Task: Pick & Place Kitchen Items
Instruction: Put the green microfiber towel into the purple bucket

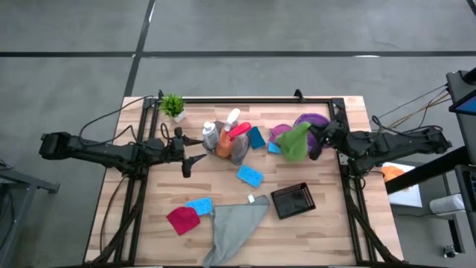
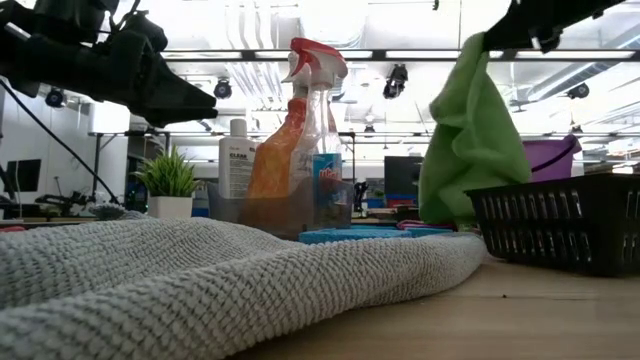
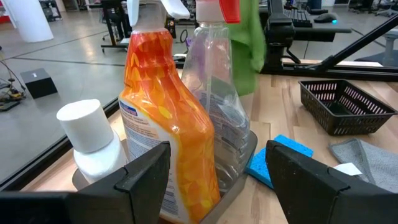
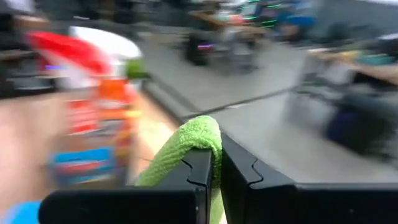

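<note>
A clear tray (image 1: 236, 155) at the table's middle holds a white bottle (image 3: 93, 146), an orange-and-white spray bottle (image 3: 165, 106) and a clear spray bottle with a pink trigger (image 3: 217, 93). My left gripper (image 1: 195, 155) stands open just left of the tray, pointing at the bottles and touching nothing. My right gripper (image 1: 316, 141) is shut on a green cloth (image 1: 295, 141) right of the tray. Blue sponges (image 1: 250, 176) (image 1: 199, 205), a red cloth (image 1: 183, 219) and a grey cloth (image 1: 234, 227) lie flat on the near half. My right gripper pinches a fold of the green cloth (image 4: 202, 140) between its two fingers, which come nearly level from the table's right side. The cloth hangs slack below the fingers (image 2: 470, 140). Whether its lower end touches the table, I cannot tell.
A black mesh basket (image 1: 292, 200) sits at the near right. A purple container (image 1: 312, 120) and a magenta cloth (image 1: 279, 130) lie behind the green cloth, another blue sponge (image 1: 256, 137) beside the tray. A small potted plant (image 1: 172, 106) stands at the far left corner.
</note>
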